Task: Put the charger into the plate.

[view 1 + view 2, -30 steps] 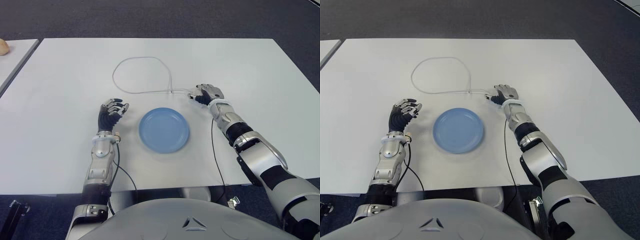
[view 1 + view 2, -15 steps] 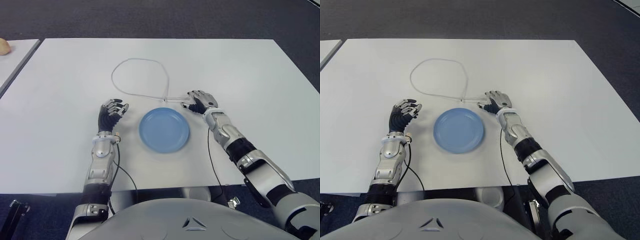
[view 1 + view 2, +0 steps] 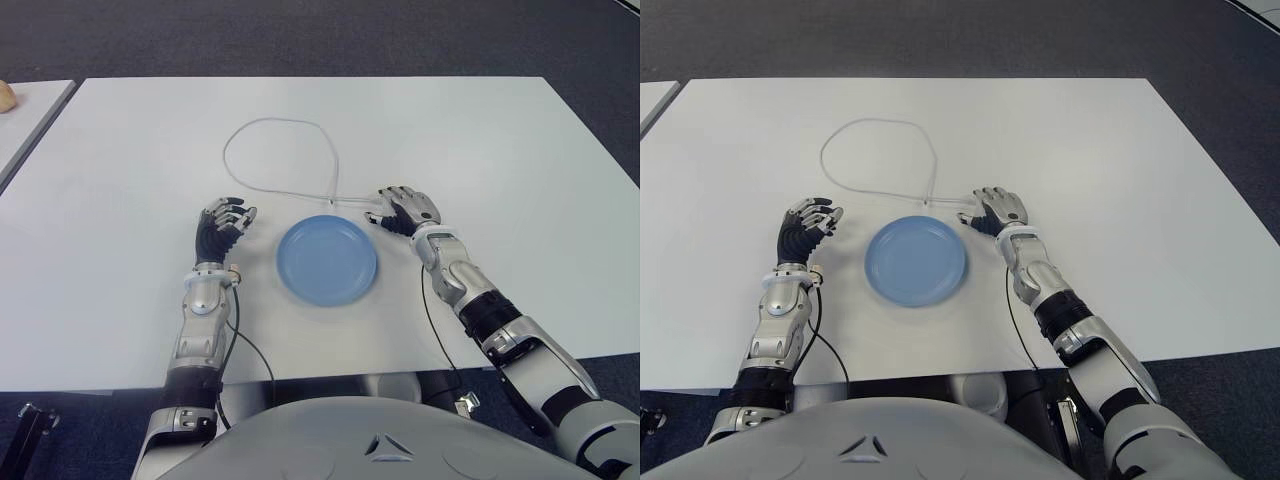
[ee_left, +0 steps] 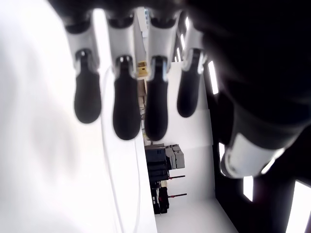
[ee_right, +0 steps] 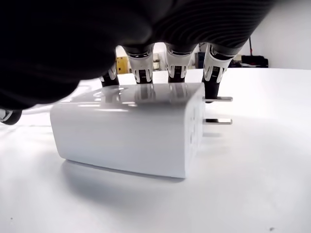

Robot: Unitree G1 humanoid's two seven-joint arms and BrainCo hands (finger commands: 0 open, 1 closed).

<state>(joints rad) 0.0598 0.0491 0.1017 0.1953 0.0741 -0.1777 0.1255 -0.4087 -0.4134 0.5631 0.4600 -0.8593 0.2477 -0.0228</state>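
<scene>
The charger (image 5: 126, 131) is a white brick with two metal prongs, low over the white table (image 3: 500, 150). My right hand (image 3: 400, 208) is open over it, fingers (image 5: 178, 73) reaching over its top; whether it touches the table I cannot tell. The hand shows just off the far right rim of the blue plate (image 3: 327, 261), which holds nothing. The charger's thin white cable (image 3: 280, 119) trails from the hand in a loop across the table beyond the plate. My left hand (image 3: 225, 220) shows left of the plate, idle, its fingers (image 4: 126, 97) loosely bent and holding nothing.
A second white table (image 3: 25, 125) adjoins on the far left, with a small pale object (image 3: 5, 95) at its edge. Dark carpet (image 3: 300, 35) lies beyond the table's far edge.
My right hand has drawn the charger nearer to me and leftward, up to the plate's rim, and the cable loop has shifted with it. The left hand has not moved.
</scene>
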